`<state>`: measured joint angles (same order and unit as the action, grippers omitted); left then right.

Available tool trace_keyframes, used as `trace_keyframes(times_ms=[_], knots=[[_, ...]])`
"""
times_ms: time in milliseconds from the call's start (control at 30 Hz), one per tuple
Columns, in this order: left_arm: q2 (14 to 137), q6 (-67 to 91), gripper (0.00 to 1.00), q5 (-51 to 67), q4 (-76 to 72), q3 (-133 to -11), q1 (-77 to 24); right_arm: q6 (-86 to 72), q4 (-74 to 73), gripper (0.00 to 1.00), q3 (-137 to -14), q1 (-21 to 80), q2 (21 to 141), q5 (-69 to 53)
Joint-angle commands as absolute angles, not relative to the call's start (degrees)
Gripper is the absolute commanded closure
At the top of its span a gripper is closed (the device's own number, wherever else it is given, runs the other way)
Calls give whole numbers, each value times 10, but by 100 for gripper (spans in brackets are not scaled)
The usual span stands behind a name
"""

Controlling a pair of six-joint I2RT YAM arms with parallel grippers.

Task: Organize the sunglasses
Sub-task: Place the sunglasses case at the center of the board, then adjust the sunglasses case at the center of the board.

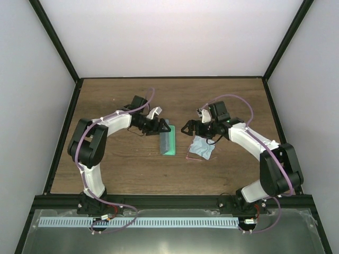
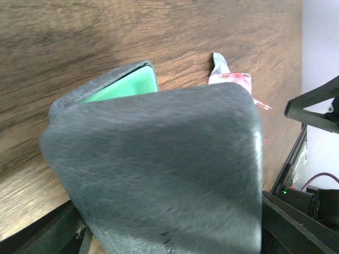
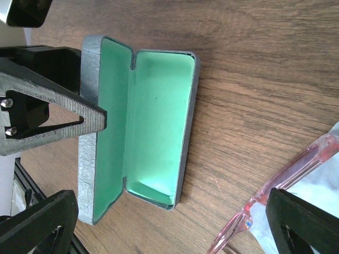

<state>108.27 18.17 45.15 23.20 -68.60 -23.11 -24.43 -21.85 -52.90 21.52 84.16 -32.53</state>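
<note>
Hovering spread, right claw (image 3: 172, 211) near sunglasses (image 3: 275, 184); left claw (image 1: 160, 127) apparently pinching case (image 3: 159, 121) lid.

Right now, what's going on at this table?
The left gripper is at the raised lid of the case, which lies open and empty, green lining showing. The right gripper hangs open nearby, holding nothing. The sunglasses lie partly on the cloth, beside the case, not yet picked up.
</note>
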Motion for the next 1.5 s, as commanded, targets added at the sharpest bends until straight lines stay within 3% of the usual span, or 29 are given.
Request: trace_keyframes(times_ms=[0, 567, 900, 1033, 1233, 1467], knots=[[1076, 120, 17, 424, 280, -701, -222, -240, -227, 0, -563, 218, 849, -334], [1048, 72, 6, 411, 380, -779, -219, -206, -242, 0, -689, 218, 935, -314], [829, 276, 3, 268, 220, -569, -219, -69, -280, 26, -796, 268, 1081, -170], [734, 302, 1, 187, 227, -522, -219, -26, -279, 29, -806, 282, 1113, -152], [674, 313, 0, 157, 249, -481, -219, -1, -266, 38, -810, 287, 1138, -161], [644, 321, 0, 157, 258, -441, -219, 24, -256, 37, -826, 315, 1171, -124]])
